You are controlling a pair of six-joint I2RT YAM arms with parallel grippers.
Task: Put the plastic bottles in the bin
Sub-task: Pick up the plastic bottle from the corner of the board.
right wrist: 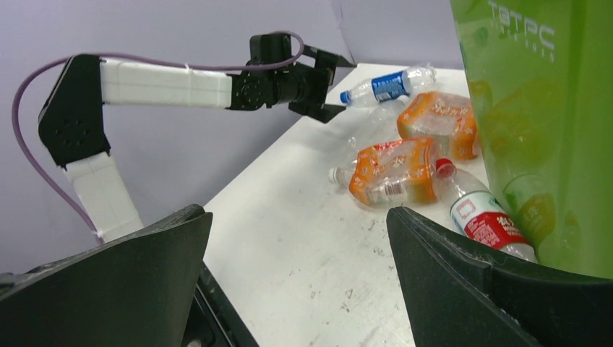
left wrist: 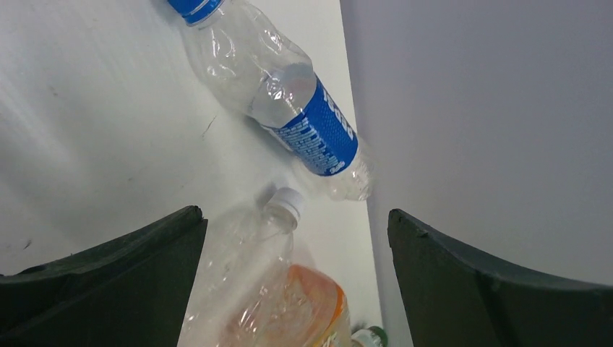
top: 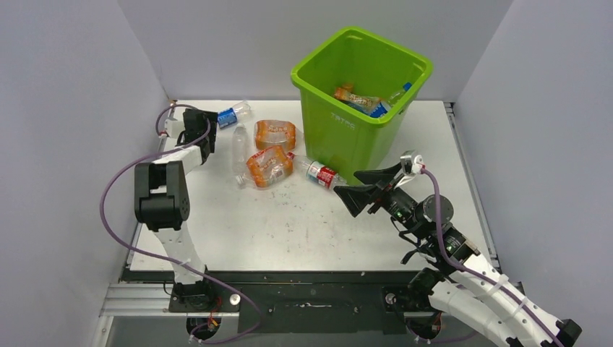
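Observation:
The lime-green bin stands at the back of the table with several bottles inside. On the table to its left lie a blue-label bottle, a clear bottle, two orange-tinted bottles and a red-label bottle. My left gripper is open and empty, close beside the clear bottle and the blue-label bottle. My right gripper is open and empty, in front of the bin, near the red-label bottle.
Grey walls close in the table on the left, back and right. The left arm reaches along the table's left edge. A small green cap shows past the orange bottle. The near table edge has a black rail.

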